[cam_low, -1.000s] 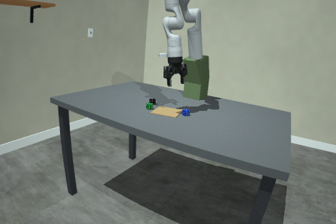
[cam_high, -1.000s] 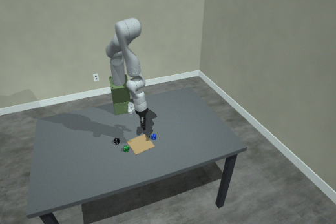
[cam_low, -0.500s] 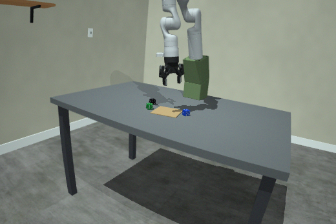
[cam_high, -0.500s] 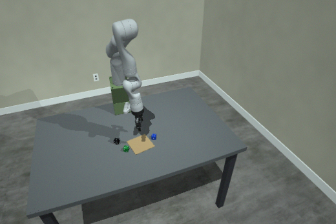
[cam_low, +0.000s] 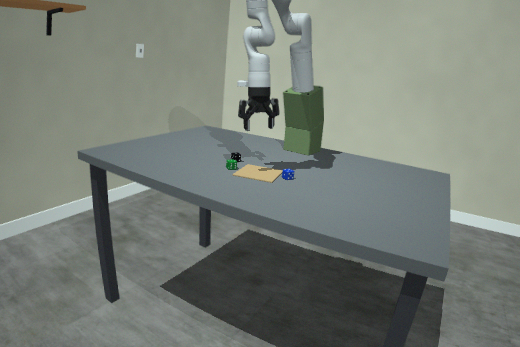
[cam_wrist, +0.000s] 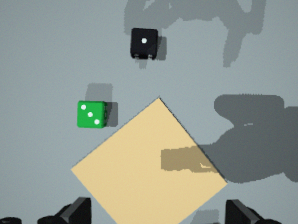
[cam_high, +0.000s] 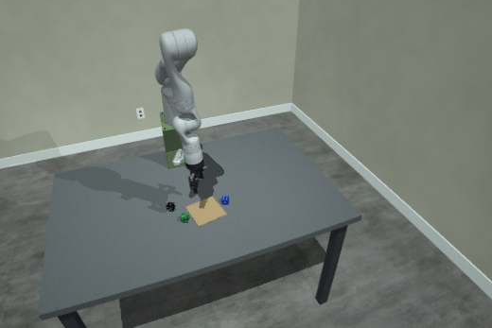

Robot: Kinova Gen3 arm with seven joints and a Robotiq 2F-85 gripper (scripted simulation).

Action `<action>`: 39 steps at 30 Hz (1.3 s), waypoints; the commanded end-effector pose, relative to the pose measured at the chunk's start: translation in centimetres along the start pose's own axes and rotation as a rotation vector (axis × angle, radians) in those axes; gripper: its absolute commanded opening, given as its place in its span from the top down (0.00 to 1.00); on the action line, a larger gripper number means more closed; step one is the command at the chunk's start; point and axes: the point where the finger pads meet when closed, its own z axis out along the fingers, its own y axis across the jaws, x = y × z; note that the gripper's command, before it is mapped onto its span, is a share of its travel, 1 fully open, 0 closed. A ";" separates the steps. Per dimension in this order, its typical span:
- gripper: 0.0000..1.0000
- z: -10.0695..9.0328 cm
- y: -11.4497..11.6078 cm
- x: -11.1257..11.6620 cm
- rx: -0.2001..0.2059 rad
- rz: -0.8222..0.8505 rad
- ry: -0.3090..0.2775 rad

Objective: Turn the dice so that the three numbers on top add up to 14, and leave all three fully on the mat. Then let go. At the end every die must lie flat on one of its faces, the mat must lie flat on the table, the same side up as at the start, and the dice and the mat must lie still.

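The tan mat [cam_high: 206, 212] [cam_low: 257, 173] [cam_wrist: 145, 165] lies flat on the table. The green die [cam_high: 184, 217] [cam_low: 231, 164] [cam_wrist: 91, 114] lies on the table close beside the mat, three pips up. The black die [cam_high: 170, 206] [cam_low: 236, 157] [cam_wrist: 144, 43] lies on the table farther from the mat, one pip up. The blue die [cam_high: 225, 199] [cam_low: 288, 174] lies on the table by the mat's opposite side; it is outside the wrist view and its top number is too small to read. My gripper [cam_low: 259, 128] [cam_wrist: 159, 210] is open and empty, high above the table, pointing down.
The grey table [cam_high: 118, 252] [cam_low: 360, 207] carries the dice and mat. The green pedestal [cam_high: 173, 141] [cam_low: 303, 119] of the arm stands at the table's back edge. Shadows of the arm fall across the mat and the table.
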 end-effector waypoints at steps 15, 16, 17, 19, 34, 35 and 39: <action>0.00 -0.2 -0.6 2.2 0.014 0.074 0.013; 0.00 -0.2 -0.6 2.2 0.014 0.074 0.013; 0.00 -0.3 -1.0 3.6 0.026 0.124 0.021; 0.00 -0.3 -1.0 3.6 0.026 0.124 0.021; 0.00 -0.5 -1.3 4.7 0.036 0.166 0.027; 0.00 -0.5 -1.3 4.7 0.036 0.166 0.027; 0.00 -0.6 -1.5 5.6 0.044 0.201 0.032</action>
